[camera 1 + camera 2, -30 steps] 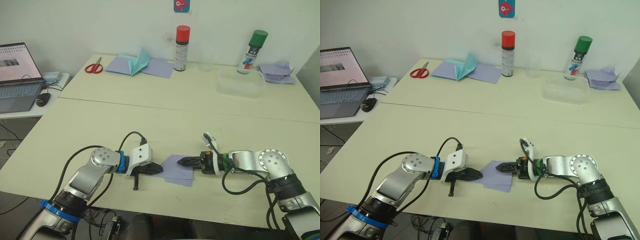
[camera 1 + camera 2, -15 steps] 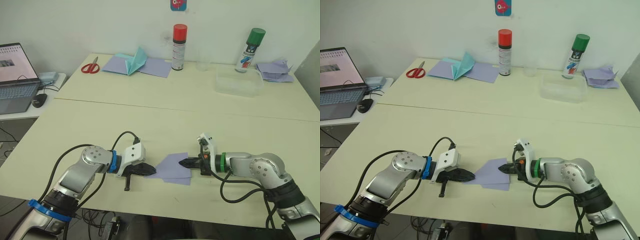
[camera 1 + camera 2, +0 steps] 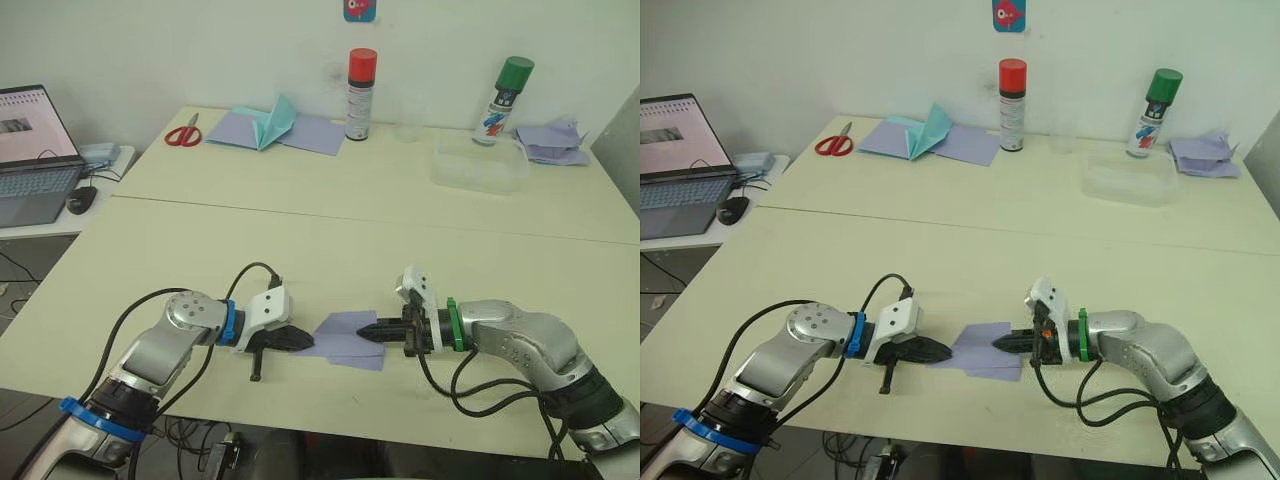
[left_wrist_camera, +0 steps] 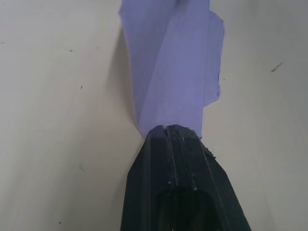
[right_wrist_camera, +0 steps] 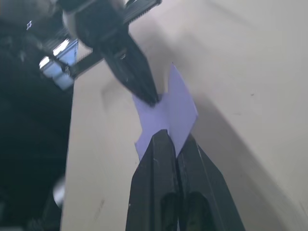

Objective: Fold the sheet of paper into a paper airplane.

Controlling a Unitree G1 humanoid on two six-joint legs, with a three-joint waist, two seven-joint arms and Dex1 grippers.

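Two grippers meet over one small, creased, pale lavender-blue sheet of paper (image 3: 346, 338) that lies near the front edge of the cream bench (image 3: 330, 230). The left gripper (image 3: 306, 342) has its black fingers pressed together on the sheet's pointed end; the left wrist view shows them closed on the paper with a raised fold running away from them. The right gripper (image 3: 368, 329) has its fingers pressed together at the opposite end; whether paper lies between them or they only bear on it cannot be told.

Compared with a second ago, the right gripper has closed and turned at about the same place on the sheet, and the paper now looks about as wide as before, with more of it exposed between the two tools. I judge that a fold is being closed or a crease run along the body. It is not yet a finished airplane: no wings stand out.

As for containers, a clear shallow plastic tub (image 3: 478, 169) sits towards the far right corner of the bench, and I can make out nothing in it. Beside it stands a green-capped spray can (image 3: 503, 101), with a red-capped one (image 3: 360, 93) at the far edge. Wider lavender sheets with a teal folded shape (image 3: 272, 125) lie at the far left, next to red-handled scissors (image 3: 184, 132).
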